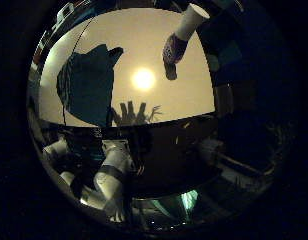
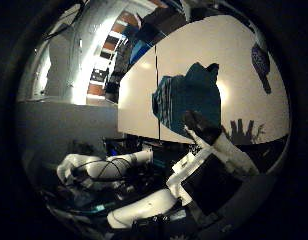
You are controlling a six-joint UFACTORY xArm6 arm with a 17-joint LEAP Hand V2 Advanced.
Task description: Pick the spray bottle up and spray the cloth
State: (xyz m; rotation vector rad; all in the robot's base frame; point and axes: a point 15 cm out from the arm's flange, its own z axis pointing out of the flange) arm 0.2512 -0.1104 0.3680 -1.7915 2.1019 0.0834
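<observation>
White hand [image 2: 214,165], black-tipped fingers [image 2: 201,127], white arm [image 2: 144,207]

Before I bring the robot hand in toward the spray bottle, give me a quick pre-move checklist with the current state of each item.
1. Spray bottle located: ok. The white-topped spray bottle with a purple patterned lower body stands on the pale tabletop.
2. Cloth located: ok. The crumpled dark teal cloth lies on the same tabletop, apart from the bottle.
3. Robot hand empty: ok. The robot hand holds nothing; its shadow shows spread fingers.
4. Path between hand and bottle: ok, bare tabletop.
5. Nozzle direction: cannot tell.
6. Bottle upright: ok, it appears to stand on its base.
</observation>
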